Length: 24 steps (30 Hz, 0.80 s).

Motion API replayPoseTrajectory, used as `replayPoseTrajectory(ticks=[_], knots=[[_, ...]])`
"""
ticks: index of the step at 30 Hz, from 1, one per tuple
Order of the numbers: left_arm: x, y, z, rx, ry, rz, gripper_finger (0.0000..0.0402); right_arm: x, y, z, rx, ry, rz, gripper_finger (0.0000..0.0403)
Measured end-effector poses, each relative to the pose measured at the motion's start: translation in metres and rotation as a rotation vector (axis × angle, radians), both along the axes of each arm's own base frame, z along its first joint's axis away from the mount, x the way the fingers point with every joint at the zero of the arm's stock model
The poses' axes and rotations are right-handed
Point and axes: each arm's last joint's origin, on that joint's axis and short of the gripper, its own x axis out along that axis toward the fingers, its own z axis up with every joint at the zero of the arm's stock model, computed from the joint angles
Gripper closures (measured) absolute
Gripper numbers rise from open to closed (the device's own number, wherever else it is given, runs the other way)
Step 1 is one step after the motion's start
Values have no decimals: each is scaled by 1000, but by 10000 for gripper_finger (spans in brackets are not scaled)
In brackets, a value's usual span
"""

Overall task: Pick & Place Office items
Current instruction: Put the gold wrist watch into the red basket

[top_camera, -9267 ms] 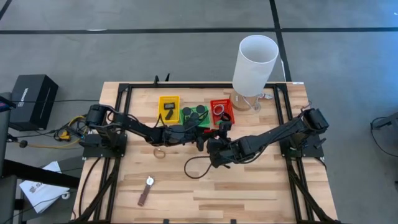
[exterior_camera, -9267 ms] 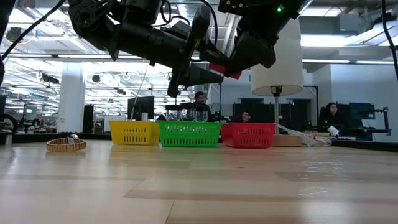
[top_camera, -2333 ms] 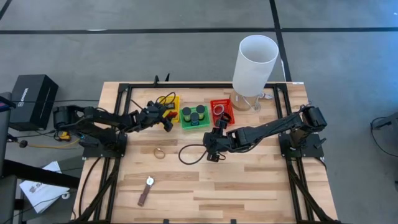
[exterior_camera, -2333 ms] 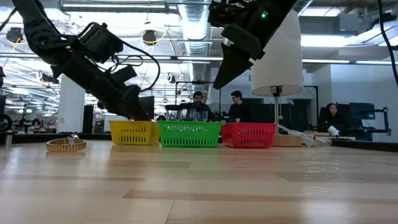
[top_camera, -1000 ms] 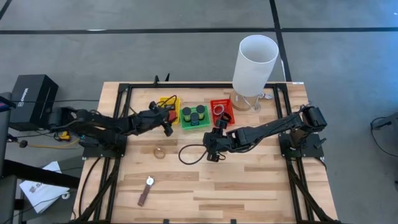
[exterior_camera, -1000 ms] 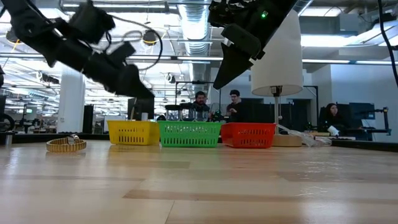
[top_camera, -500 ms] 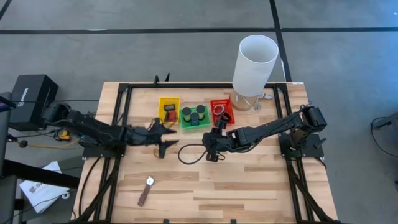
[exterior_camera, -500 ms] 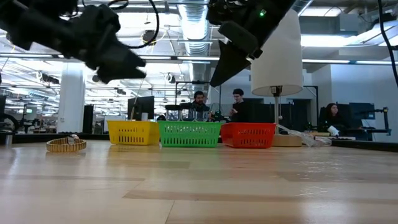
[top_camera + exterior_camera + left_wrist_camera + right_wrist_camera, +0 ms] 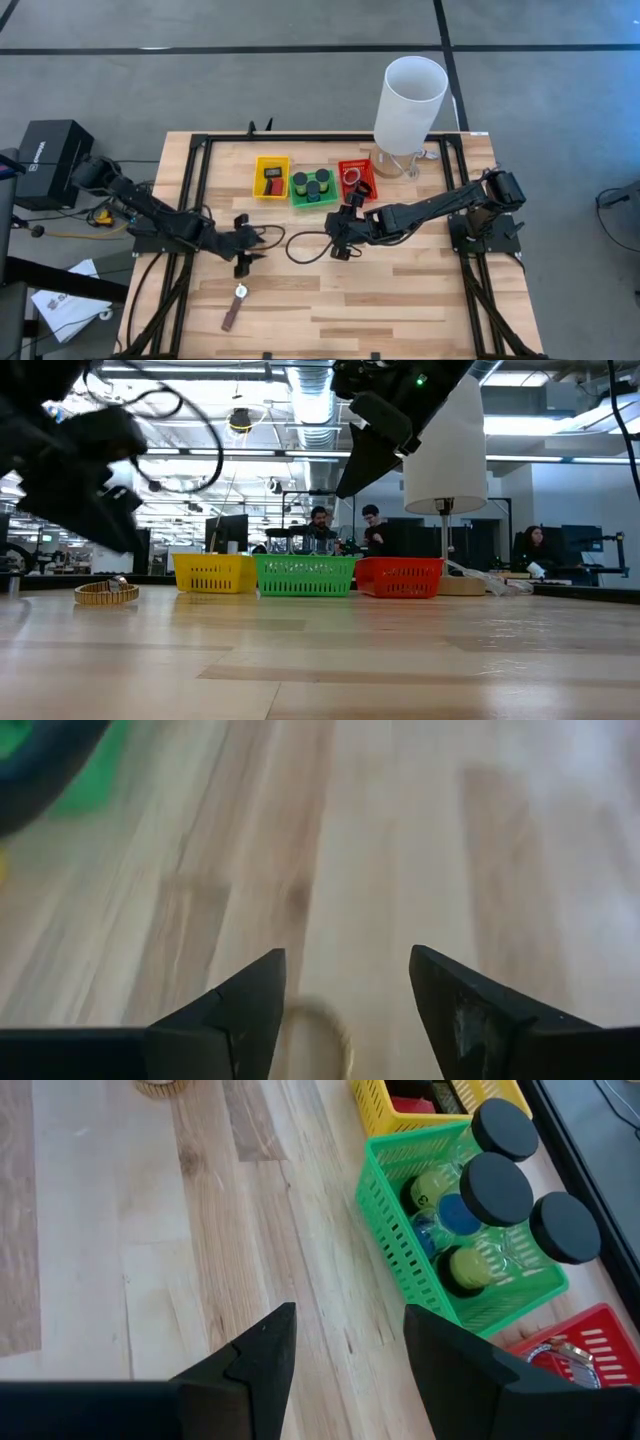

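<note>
My left gripper [image 9: 246,256] is open and empty above the table's middle left, over a tan ring [image 9: 322,1025] that shows between its fingers in the left wrist view. In the low view the ring [image 9: 105,592] lies flat on the table below the blurred gripper [image 9: 85,490]. My right gripper [image 9: 340,238] is open and empty, hovering near the middle of the table in front of the green tray [image 9: 313,187]. The green tray [image 9: 400,1230] holds three dark-lidded jars [image 9: 500,1180]. A watch with a brown strap [image 9: 235,305] lies on the table toward the near edge.
The yellow tray [image 9: 272,177], green tray and red tray [image 9: 355,178] stand in a row at the back; the yellow and red ones hold small items. A tall white cylinder [image 9: 410,90] stands at the back right. A black cable loop [image 9: 300,245] lies between the grippers.
My left gripper has gone from over the yellow tray toward the table's near edge and down, and now hangs over the tan ring. My right gripper has kept still.
</note>
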Motion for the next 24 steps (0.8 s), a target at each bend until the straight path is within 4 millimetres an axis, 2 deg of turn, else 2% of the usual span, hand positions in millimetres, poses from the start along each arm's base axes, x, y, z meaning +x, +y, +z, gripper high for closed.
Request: replayPoseTrajectory(ticks=[6, 13, 17, 20, 24], knots=[[-10, 4, -12, 1, 101, 40, 200, 2, 0, 1, 7, -27, -2, 226], [-20, 5, -27, -60, 185, -2, 213, 5, 1, 3, 50, -85, -42, 226], [-19, 5, -32, -44, 199, -4, 224, 5, 1, 4, 51, -89, -42, 226], [-19, 5, -34, -31, 211, -8, 240, 5, 1, 4, 51, -89, -42, 226], [-18, 4, -35, 15, 213, -54, 284, 5, 1, 4, 51, -89, -43, 226]])
